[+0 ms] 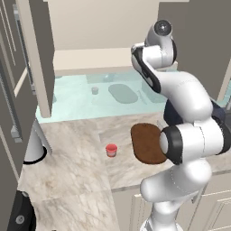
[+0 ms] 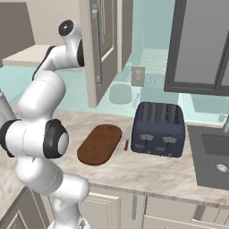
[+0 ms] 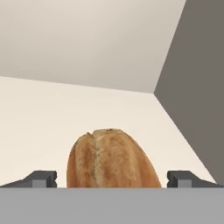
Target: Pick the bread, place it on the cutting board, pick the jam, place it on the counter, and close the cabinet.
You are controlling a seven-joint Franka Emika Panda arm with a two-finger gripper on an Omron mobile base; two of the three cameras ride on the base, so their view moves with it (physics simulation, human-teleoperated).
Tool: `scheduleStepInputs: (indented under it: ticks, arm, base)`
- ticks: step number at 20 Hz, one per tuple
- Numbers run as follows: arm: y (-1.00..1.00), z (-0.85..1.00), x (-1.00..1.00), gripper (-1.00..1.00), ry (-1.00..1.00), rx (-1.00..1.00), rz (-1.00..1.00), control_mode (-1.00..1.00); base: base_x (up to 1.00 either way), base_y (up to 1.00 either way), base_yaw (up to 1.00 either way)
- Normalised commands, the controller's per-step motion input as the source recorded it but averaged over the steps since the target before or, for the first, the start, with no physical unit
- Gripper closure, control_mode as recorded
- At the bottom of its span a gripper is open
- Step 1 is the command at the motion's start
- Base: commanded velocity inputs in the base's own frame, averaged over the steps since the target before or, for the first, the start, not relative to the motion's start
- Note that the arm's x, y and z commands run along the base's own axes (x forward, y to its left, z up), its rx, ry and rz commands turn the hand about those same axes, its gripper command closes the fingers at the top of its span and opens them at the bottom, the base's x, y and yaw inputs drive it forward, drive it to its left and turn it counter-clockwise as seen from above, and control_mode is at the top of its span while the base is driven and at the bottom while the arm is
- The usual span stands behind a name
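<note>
The bread (image 3: 109, 159), a golden-brown crusty lump, sits on the cream shelf (image 3: 39, 118) inside the cabinet (image 1: 41, 58), whose doors stand open. My gripper (image 3: 112, 179) is open, with one fingertip on each side of the bread and apart from it. The arm reaches up into the cabinet opening. The cutting board (image 1: 145, 143) (image 2: 100, 144), a dark brown oval slab, lies bare on the counter (image 1: 72, 158). The jam (image 1: 111, 150), a small red jar, stands on the counter left of the board.
A dark navy toaster (image 2: 158, 129) stands right of the board, with a knife (image 2: 127, 137) lying between them. A sink (image 2: 214, 156) is at the far right. The open cabinet door (image 2: 101, 49) hangs above the board's far end.
</note>
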Motion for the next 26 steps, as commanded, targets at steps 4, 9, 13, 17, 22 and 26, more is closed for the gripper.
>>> scheduleStepInputs:
  ticks: [4,9,13,17,22,26]
  arm:
    - [-0.02,-0.01,0.09,-1.00,0.01,0.00,0.00,-1.00]
    - [0.00,-0.27,0.00,1.00,0.05,0.00,0.00,-1.00]
    - [0.00,-0.54,0.00,1.00,0.03,-0.03,0.00,-1.00]
    - [0.00,-0.53,0.00,1.00,0.00,-0.03,0.00,-1.00]
    - [0.00,-0.04,-0.34,1.00,-0.03,-0.02,0.00,-1.00]
    - [0.00,0.00,-0.61,1.00,-0.01,-0.03,0.00,-1.00]
  base:
    - [0.00,0.00,0.00]
    - [0.00,0.00,0.00]
    - [0.00,0.00,0.00]
    - [0.00,0.00,0.00]
    - [0.00,0.00,0.00]
    - [0.00,0.00,0.00]
